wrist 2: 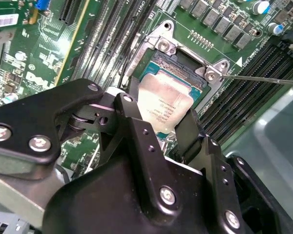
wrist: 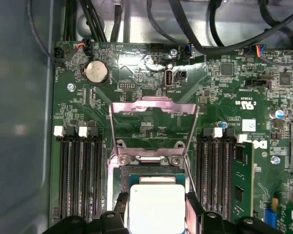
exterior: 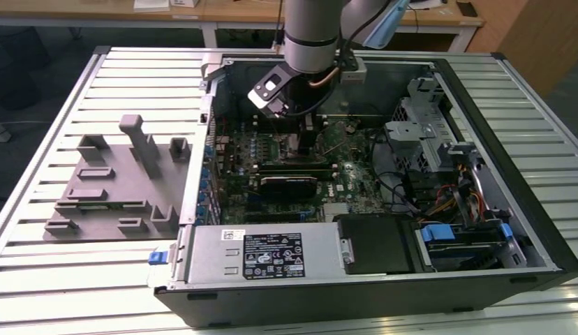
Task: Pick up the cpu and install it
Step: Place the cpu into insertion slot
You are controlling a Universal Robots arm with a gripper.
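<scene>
The cpu (wrist 2: 165, 105) is a flat square chip with a silvery top plate (wrist: 157, 207). It sits between my gripper's (wrist 2: 160, 111) two black fingers (wrist 2: 132, 105), which close against its opposite edges. My gripper (wrist: 157, 213) holds it just over the open socket (wrist: 151, 168) on the green motherboard, slightly tilted. The socket's metal load plate (wrist: 154, 109) is flipped up and back, and its thin lever (wrist 2: 263, 79) sticks out to the side. In the exterior view my gripper (exterior: 303, 132) reaches down into the open computer case.
Memory slots (wrist: 78, 175) flank the socket, with one module (wrist: 241, 180) fitted beside it. A coin battery (wrist: 96, 72) and cables (wrist: 224, 44) lie beyond. A grey fixture block (exterior: 112, 185) sits on the slatted table at the exterior view's left. The power supply (exterior: 261, 255) and drive cage (exterior: 428, 125) crowd the case.
</scene>
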